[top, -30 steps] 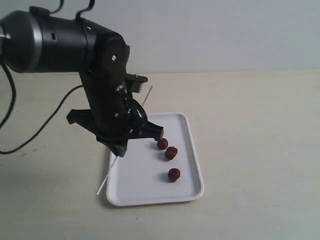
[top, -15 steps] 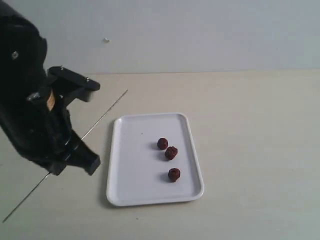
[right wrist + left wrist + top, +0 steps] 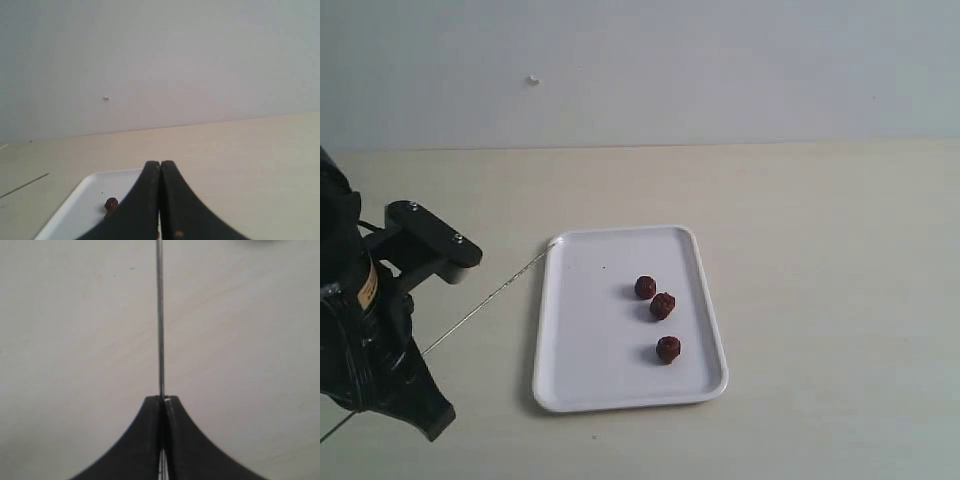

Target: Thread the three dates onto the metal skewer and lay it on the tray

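On the pale beige bench [image 3: 820, 250], the black left arm [image 3: 370, 340] is seen at the lower left of the exterior view. The white rectangular tray [image 3: 590, 330] lies at the centre. The left gripper [image 3: 163, 399] is pinched tight on the thin grey metal skewer [image 3: 480, 305]. The skewer slants up and right, with its tip at the tray's upper left corner; whether it touches the rim cannot be told. The right gripper [image 3: 160, 162] is closed on nothing, and nothing is steadying the fruit. The three wrinkled dark reddish-brown dates [image 3: 645, 287] [image 3: 663, 305] [image 3: 668, 349] lie loose right of the tray's centre, the upper two close together. Several failures are judged possible. The tray could be shoved if the tip is caught on its rim. The rod, held only by narrow fingertips, could be swivelled or slid back under load. An unheld date could be rolled away rather than pierced.
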### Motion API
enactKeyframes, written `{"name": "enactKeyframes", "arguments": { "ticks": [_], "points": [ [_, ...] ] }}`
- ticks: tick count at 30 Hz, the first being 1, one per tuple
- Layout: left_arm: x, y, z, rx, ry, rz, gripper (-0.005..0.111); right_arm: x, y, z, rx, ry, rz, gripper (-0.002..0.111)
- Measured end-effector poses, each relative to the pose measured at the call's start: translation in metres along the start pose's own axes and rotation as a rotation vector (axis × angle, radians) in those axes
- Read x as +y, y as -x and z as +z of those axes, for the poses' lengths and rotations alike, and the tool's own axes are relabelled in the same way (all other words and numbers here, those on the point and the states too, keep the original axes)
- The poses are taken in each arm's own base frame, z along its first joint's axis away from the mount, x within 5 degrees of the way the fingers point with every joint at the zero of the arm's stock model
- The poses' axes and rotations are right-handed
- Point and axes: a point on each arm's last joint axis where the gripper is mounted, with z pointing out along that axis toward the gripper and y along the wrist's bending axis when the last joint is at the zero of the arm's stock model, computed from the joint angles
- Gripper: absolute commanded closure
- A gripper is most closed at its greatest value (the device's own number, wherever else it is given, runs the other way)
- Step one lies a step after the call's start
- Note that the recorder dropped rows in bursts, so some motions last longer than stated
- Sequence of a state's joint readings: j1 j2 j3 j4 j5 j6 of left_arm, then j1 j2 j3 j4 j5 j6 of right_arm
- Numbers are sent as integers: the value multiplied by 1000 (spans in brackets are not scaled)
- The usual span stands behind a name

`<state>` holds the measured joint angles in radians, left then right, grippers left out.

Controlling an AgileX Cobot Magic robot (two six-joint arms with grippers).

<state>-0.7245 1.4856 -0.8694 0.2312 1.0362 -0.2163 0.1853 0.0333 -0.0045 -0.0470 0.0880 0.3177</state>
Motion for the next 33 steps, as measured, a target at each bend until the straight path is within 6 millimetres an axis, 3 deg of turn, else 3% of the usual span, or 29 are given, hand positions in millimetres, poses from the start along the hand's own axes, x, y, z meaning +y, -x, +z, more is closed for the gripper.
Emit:
{"name": "enactKeyframes", "arguments": {
  "ticks": [11, 18, 29, 33],
  "points": [
    [0, 1, 0, -16, 0, 2, 107, 1, 4, 0, -46, 15, 5, 108],
    [0, 2, 0, -24, -2, 2, 107, 2, 7, 0, -77, 31, 122, 108],
    [-1, 6, 0, -61, -10, 9, 107, 6, 23, -3, -246, 89, 159, 108],
    [-2, 5, 0, -60, -19, 34, 107, 6, 22, -3, -209, 78, 166, 108]
  ]
}}
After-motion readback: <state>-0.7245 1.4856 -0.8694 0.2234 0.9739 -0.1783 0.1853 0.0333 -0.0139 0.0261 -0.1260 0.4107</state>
